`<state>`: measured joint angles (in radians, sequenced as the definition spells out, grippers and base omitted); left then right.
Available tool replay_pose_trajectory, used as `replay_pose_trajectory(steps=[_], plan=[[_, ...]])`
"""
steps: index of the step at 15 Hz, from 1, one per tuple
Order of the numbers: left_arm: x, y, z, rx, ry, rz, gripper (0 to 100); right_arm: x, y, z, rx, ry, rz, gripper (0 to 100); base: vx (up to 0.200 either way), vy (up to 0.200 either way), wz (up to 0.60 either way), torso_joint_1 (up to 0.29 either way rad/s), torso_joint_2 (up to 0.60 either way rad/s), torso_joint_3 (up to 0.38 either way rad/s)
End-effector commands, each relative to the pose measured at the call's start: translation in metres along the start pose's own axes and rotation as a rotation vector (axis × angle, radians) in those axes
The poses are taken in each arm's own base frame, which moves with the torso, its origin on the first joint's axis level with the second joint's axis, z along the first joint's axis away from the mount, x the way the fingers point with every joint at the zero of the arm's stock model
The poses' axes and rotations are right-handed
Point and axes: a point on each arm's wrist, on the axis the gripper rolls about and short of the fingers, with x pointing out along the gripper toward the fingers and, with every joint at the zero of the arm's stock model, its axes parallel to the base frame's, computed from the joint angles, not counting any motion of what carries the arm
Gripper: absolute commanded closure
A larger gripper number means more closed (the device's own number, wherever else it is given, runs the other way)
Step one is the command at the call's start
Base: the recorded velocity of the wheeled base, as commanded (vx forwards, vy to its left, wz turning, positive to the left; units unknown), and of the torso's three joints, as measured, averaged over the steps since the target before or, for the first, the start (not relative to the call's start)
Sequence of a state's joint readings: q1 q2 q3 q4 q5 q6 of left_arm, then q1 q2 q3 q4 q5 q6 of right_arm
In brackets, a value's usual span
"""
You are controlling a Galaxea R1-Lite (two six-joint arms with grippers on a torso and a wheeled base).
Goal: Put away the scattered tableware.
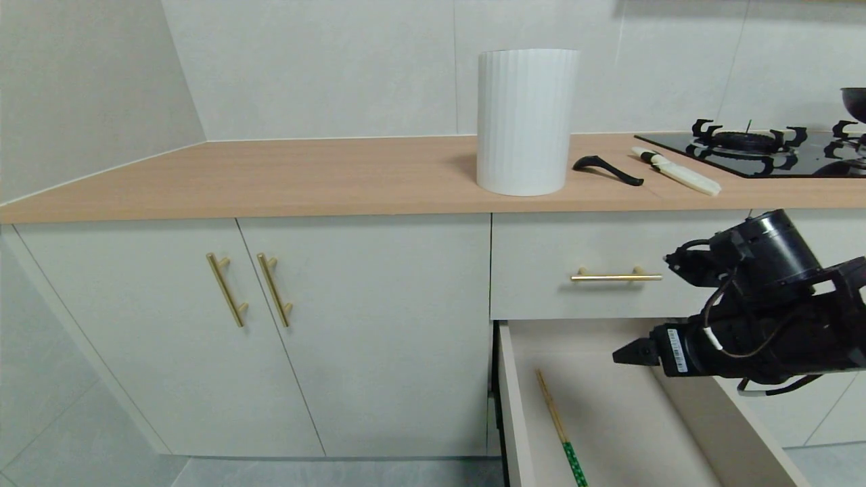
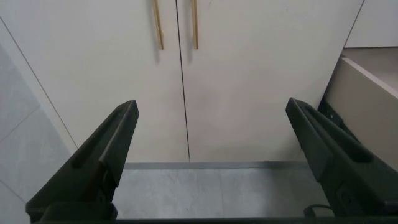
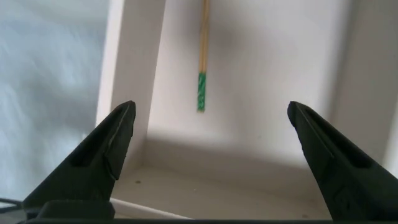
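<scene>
**Chopsticks point(image 1: 558, 426) lying in the open drawer point(image 1: 509, 399)**

The green-tipped chopsticks are lying on the drawer's floor, nearer its left wall. The right tool point(image 3: 210, 115) is hovering over the drawer, fingers spread apart and holding nothing. The left tool point(image 2: 211, 109), likewise spread, is facing the cabinet doors point(image 2: 249, 81). On the surface point(image 1: 304, 176), a white ribbed container point(image 1: 524, 122) is standing, with a black spoon point(image 1: 607, 169) and a white knife point(image 1: 676, 172) lying beside it.

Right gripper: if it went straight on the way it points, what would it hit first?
Probably the floor of the open drawer, just beside the green-tipped chopsticks; depth is hard to judge.
</scene>
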<state>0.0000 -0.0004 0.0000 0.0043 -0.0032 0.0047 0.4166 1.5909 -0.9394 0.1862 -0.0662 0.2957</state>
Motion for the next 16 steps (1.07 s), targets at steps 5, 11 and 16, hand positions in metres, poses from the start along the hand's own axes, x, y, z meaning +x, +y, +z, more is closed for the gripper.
replay_pose_trajectory(steps=[5, 11, 16], plan=[[0.0000, 0.0000, 0.0000, 0.000, 0.001, 0.000, 0, -0.0222, -0.0090, 0.0047, -0.001, -0.083, -0.017, 0, 0.000, 0.000, 0.00, 0.000, 0.00, 0.000], [0.0000, 0.0000, 0.0000, 0.000, 0.001, 0.000, 0, -0.0199, -0.0096, 0.0040, -0.003, -0.077, -0.027, 0, 0.000, 0.000, 0.00, 0.005, -0.03, -0.028], [0.0000, 0.0000, 0.0000, 0.000, 0.001, 0.000, 0, -0.0151, -0.0096, 0.0036, -0.004, -0.063, -0.032, 0, 0.000, 0.000, 0.00, 0.107, -0.35, -0.285]])
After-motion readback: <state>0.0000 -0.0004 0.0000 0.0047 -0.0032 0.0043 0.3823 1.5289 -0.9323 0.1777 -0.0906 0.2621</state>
